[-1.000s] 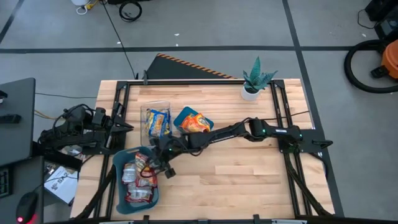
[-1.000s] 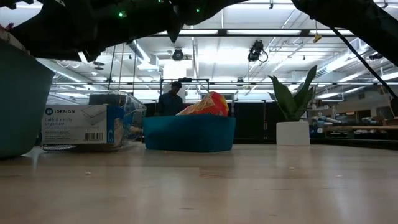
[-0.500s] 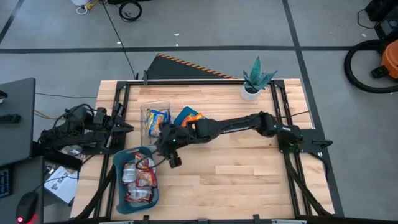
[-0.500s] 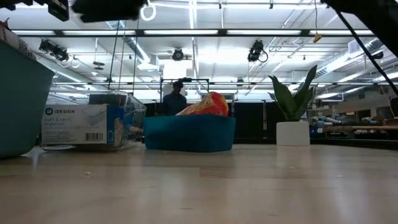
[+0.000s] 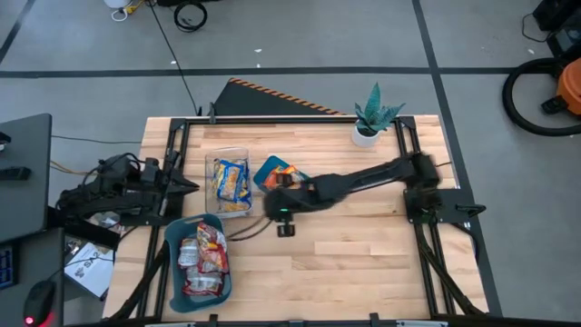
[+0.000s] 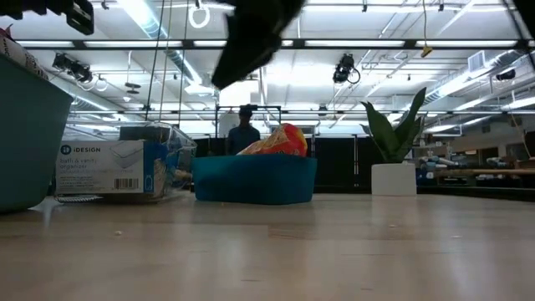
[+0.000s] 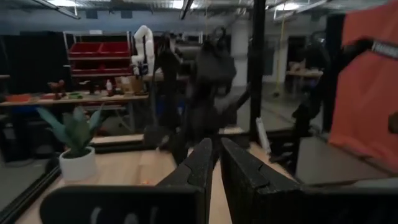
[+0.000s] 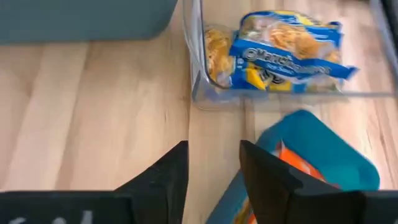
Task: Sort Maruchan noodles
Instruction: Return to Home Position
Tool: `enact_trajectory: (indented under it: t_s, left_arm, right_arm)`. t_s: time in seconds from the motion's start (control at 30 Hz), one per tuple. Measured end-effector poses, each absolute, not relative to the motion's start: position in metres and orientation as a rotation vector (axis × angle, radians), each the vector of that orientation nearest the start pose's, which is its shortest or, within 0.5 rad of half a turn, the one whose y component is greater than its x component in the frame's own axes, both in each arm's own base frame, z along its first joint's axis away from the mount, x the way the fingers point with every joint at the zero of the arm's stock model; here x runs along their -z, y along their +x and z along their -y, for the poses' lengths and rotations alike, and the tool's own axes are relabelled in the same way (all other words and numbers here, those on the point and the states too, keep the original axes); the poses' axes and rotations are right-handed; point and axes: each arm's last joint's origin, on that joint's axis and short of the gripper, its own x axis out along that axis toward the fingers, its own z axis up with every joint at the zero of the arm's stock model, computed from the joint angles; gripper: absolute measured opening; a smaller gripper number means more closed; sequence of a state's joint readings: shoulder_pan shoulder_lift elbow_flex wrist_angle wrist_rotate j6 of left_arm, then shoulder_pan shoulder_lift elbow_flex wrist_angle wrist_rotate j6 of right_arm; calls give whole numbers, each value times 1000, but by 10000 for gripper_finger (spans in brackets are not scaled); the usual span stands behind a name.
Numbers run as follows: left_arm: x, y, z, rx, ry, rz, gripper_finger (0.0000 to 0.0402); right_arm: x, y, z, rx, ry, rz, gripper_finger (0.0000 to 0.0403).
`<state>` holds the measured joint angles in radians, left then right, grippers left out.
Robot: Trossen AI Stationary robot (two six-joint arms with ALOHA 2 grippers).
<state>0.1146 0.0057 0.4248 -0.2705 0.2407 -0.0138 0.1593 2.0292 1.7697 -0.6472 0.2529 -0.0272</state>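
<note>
Yellow-and-blue noodle packets [image 5: 231, 180] lie in a clear container [image 8: 199, 93]; the right wrist view shows them [image 8: 286, 46] too. Orange packets [image 5: 286, 177] fill a small teal bin [image 8: 311, 134]. Red-and-silver packets [image 5: 204, 259] lie in a large teal bin [image 5: 172, 250] at the near left. My right gripper [image 5: 283, 222] [image 8: 214, 165] hangs open and empty above bare wood, near the clear container's and small bin's near sides. My left gripper [image 5: 186, 184] [image 7: 217, 155] is shut, parked at the table's left edge.
A potted plant [image 5: 372, 118] stands at the far right of the table. The right arm [image 5: 363, 182] stretches across the table's middle. Bare wood [image 5: 363, 263] spreads over the near right. In the low view a person [image 6: 244, 134] stands beyond the table.
My right gripper has drawn back from the large teal bin's far right corner toward the table's right, ending over bare wood near the small teal bin. The arm has swung with it. The packets lie as before.
</note>
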Motion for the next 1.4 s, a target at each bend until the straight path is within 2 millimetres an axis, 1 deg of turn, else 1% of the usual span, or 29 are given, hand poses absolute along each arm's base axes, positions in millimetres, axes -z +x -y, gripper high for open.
enact_trajectory:
  t_s: [0.1, 0.23, 0.3, 0.37, 0.5, 0.67, 0.87, 0.97, 1.03, 1.17, 1.23, 1.4]
  left_arm:
    - [-262, 58, 0, 109, 33, 124, 37]
    - [-251, 66, -2, 71, 36, 151, 37]
    - [-248, 68, -3, 60, 34, 143, 37]
    - [-245, 70, -4, 35, 31, 134, 37]
    - [-233, 74, -5, 9, -1, 94, 37]
    - [-220, 79, -6, -1, -67, 62, 37]
    - [-217, 80, -6, -4, -126, 50, 37]
    - [-217, 80, -6, -3, -160, 47, 37]
    - [-216, 80, -6, -4, -172, 36, 37]
    - [-214, 81, -6, -4, -196, 23, 37]
    - [-210, 82, -6, -5, -202, 15, 37]
    - [-201, 85, -6, 4, -229, 1, 37]
  right_arm:
    - [-255, 409, -61, 135, -168, -770, 137]
    - [-250, 361, -56, 200, -113, -604, 133]
    - [-249, 336, -54, 212, -73, -532, 132]
    - [-243, 312, -50, 225, -35, -489, 132]
    - [-234, 271, -42, 232, 31, -371, 132]
    - [-217, 221, -32, 234, 81, -305, 132]
    - [-198, 165, -18, 272, 180, -199, 132]
    - [-186, 144, -13, 276, 230, -132, 132]
    - [-178, 133, -11, 276, 252, -95, 132]
    - [-165, 120, -8, 270, 261, -16, 132]
    - [-165, 116, -6, 278, 241, 3, 132]
    - [-172, 112, -4, 341, 201, 71, 132]
